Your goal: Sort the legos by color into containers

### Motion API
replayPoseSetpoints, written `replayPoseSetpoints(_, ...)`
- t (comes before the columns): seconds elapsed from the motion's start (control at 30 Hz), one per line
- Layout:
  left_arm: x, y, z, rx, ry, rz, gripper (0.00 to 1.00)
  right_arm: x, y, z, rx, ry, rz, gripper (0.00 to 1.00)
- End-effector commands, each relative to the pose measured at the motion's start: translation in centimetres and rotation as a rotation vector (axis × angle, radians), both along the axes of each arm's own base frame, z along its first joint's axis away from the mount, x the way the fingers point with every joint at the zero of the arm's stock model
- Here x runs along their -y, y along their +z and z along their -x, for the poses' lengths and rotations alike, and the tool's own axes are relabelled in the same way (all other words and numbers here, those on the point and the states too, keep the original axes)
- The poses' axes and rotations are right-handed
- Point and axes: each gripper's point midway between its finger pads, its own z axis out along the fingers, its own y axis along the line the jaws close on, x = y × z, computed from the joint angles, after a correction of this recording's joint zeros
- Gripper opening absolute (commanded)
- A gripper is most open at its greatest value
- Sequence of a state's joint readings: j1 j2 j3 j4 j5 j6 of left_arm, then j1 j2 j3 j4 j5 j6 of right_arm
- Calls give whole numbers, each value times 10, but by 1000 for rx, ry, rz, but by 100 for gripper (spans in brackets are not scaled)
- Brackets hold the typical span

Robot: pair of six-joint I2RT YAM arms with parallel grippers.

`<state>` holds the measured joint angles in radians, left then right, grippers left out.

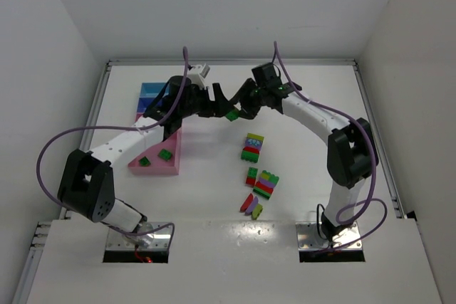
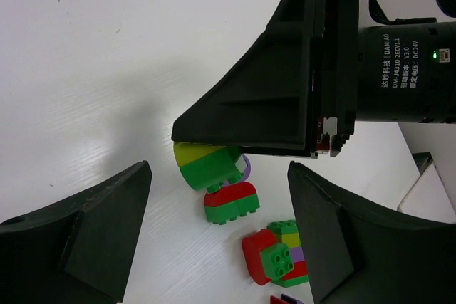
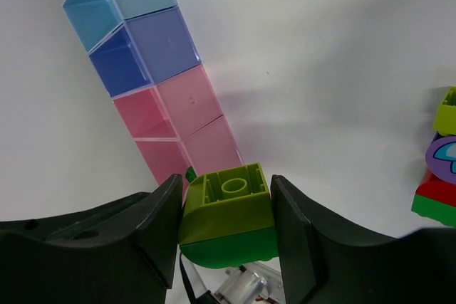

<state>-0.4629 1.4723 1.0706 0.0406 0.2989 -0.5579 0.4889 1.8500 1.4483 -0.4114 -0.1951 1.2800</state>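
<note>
My right gripper [image 1: 238, 109] [image 3: 226, 201] is shut on a small lego [image 1: 232, 114] [image 3: 229, 227], a yellow-green piece joined to a green one, and holds it above the table. My left gripper [image 1: 219, 102] [image 2: 219, 170] faces it, open. The held lego [image 2: 207, 164] shows in the gap between the left fingers [image 2: 92, 233] and touches neither. The containers [image 1: 147, 104] [image 3: 153, 55] run light blue, darker blue, then pink along the left. Two green legos [image 1: 165, 154] lie in the large pink tray [image 1: 158, 166]. Loose legos and multicoloured blocks [image 1: 251, 147] [image 2: 282, 254] lie on the table.
More blocks [image 1: 266, 184] and small red, purple and yellow-green legos [image 1: 251, 205] sit mid-table toward the near edge. A red-and-green lego [image 2: 231, 203] lies under the held one. Purple cables loop off both arms. White walls enclose the table.
</note>
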Motion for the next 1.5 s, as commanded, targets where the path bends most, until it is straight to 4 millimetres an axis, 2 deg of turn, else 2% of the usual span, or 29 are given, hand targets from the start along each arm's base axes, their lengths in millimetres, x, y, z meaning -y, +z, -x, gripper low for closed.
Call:
replayPoseSetpoints(0.0,9,17,-1,52,-25,22,83,-13,29,-8,55,11,-63,0)
replayPoseSetpoints(0.07,9,9,-1,35,-25,14,82,-14,34,-6,60,18,-73,0)
replayPoseSetpoints(0.17,10,11,-2,37,-22,25,79,-14,34,-6,60,18,-73,0)
replayPoseSetpoints(0.2,9,6,0,28,-22,20,78,-15,42,-7,76,18,-81,0)
replayPoseSetpoints(0.33,10,4,-2,28,-22,20,66,-16,43,-6,73,25,-87,0)
replayPoseSetpoints(0.47,10,4,-2,22,-19,26,64,-20,48,-1,78,42,-98,0)
replayPoseSetpoints(0.57,11,-4,-4,5,-19,18,64,-21,56,-2,94,43,-107,0)
replayPoseSetpoints(0.8,10,-9,-2,-4,-19,13,61,-21,56,-2,94,43,-107,0)
replayPoseSetpoints(0.97,10,-13,-1,-13,-19,9,48,-19,61,-1,97,36,-101,0)
replayPoseSetpoints(1.03,8,-21,2,-35,-16,6,44,-19,61,-1,97,36,-101,0)
replayPoseSetpoints(1.2,4,-38,11,-75,-12,-3,31,-13,64,-7,115,23,-92,0)
replayPoseSetpoints(1.23,4,-33,12,-66,-12,1,29,-11,62,-8,111,14,-81,0)
replayPoseSetpoints(1.47,-2,-41,27,-81,-20,-2,26,7,55,-20,130,-36,-35,0)
